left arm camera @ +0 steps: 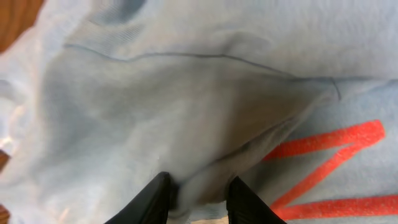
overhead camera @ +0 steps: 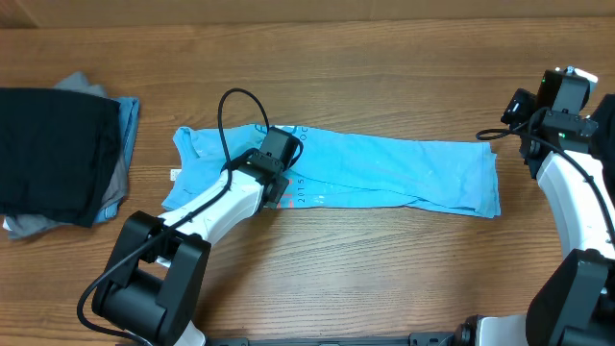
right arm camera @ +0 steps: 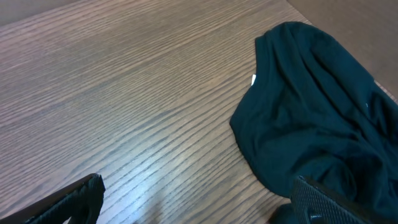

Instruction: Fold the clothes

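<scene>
At table centre: sky-blue T-shirt [overhead camera: 384,171] lies as a long narrow strip, running L–R across the wooden table [overhead camera: 384,279]. Stack of other clothes [overhead camera: 58,159], black on top w/ grey + blue under, sits well apart at far L edge.

L gripper [left arm camera: 198,196] is down on the strip's L-centre part. Wrist view shows a raised ridge of blue cloth between its closing fingers [left arm camera: 155,199], just beside the red lettering [left arm camera: 336,143]. Reads as still closing on the shirt, but the bite looks shallow.

R gripper [right arm camera: 199,186] is spread wide, nothing between the fingers. It hovers off the strip's R end, not touching. Its cam sees bare wood + a dark garment [right arm camera: 311,124].

Risks, my read:
- Pinch may hold the top layer only, so a lift would peel the strip open instead of carrying it over.
- Shallow bite means cloth could slip out mid-swing.
- R end unheld, so it may drag or skew and the edges won't line up.
- Can't tell how many layers will be caught.
</scene>
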